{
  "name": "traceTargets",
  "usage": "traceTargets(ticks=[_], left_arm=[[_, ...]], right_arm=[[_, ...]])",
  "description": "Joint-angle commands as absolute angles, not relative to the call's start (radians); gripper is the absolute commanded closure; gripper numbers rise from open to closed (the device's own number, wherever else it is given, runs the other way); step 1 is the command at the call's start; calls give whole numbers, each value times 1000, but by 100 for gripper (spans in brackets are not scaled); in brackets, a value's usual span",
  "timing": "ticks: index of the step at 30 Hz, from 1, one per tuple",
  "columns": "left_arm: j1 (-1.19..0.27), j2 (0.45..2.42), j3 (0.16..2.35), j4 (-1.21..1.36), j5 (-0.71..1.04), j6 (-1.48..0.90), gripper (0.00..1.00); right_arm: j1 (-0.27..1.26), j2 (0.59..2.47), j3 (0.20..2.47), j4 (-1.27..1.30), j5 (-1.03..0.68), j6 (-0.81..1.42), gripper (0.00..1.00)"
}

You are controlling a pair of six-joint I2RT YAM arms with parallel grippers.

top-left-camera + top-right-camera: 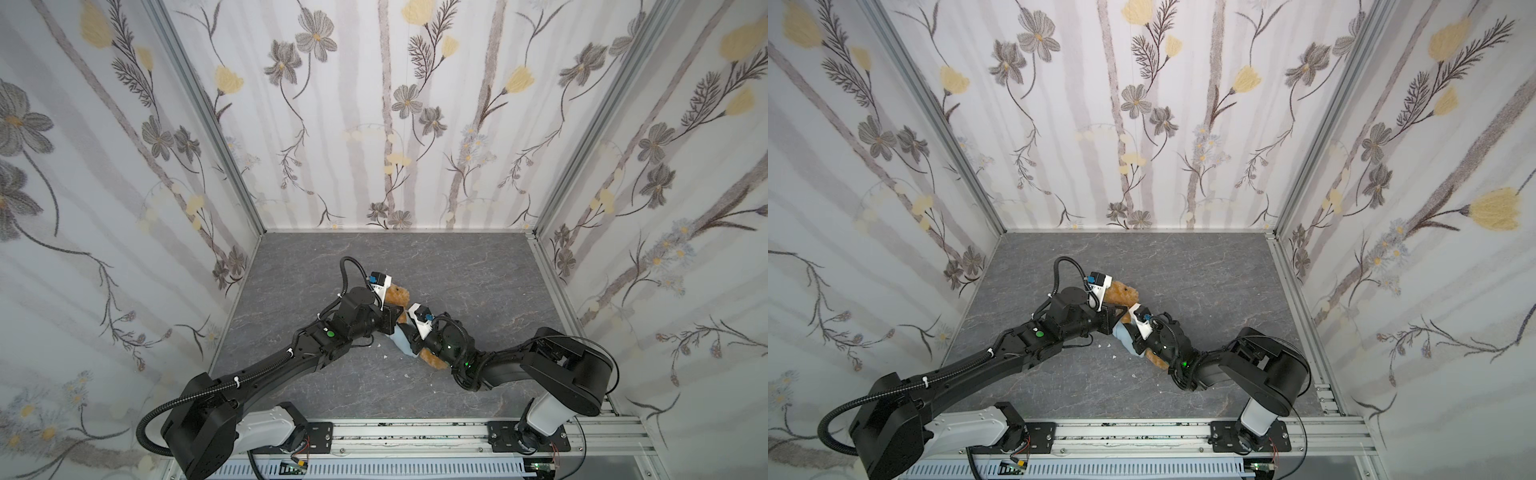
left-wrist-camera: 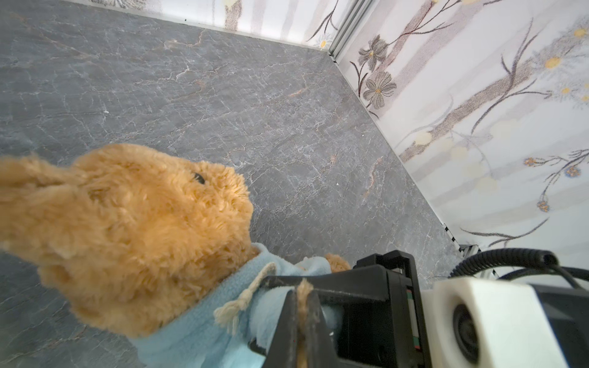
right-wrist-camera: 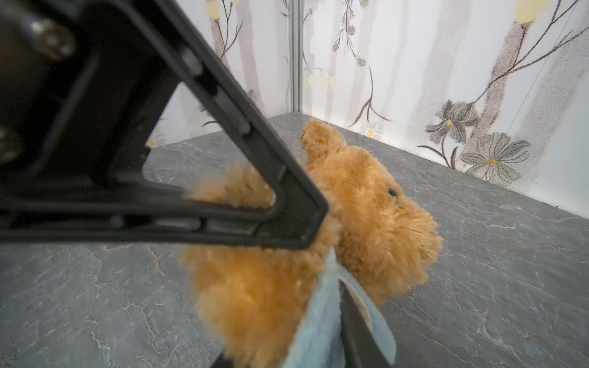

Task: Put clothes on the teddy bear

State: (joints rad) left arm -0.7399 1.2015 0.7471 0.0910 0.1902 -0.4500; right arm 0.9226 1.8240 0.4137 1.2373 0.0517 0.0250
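The teddy bear is held up over mid-table, head toward the back, one leg toward the front. It has a light-blue top round its body. My left gripper is shut on a tuft of the bear's fur that pokes out of the blue cloth. My right gripper comes in from the other side. Its jaws stand close round the top's edge and the fur beside it. One dark finger sits inside the cloth. The left finger frame fills much of the right wrist view.
Both arms meet over the grey marbled table. A few white scraps lie beside the bear. Floral walls close off the left, back and right. An aluminium rail carrying both arm bases runs along the front.
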Motion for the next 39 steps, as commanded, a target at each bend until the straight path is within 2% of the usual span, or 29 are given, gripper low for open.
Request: traceTargets(ticks=[1, 10, 14, 21, 26, 32, 35, 39], left_arm=[[-728, 1177, 780, 234, 209, -495, 100], [-727, 1172, 762, 255, 207, -491, 100], [-727, 1170, 744, 263, 205, -463, 100], [-724, 1143, 649, 360, 256, -246, 100], [-724, 1143, 564, 421, 307, -17, 94], [-726, 1187, 522, 499, 392, 112, 89], [-727, 1177, 470, 497, 397, 96, 83], [-732, 1120, 369, 503, 337, 44, 83]], right_arm=[[923, 1859, 394, 1115, 117, 75, 68], [928, 1795, 453, 949, 123, 18, 44], [927, 1716, 427, 945, 101, 16, 37], [923, 1508, 396, 880, -34, 37, 25], [872, 1384, 327, 852, -153, 96, 25], [741, 1238, 248, 861, -175, 253, 27], [723, 1245, 291, 756, -152, 300, 32], [730, 1359, 352, 743, -224, 383, 40]])
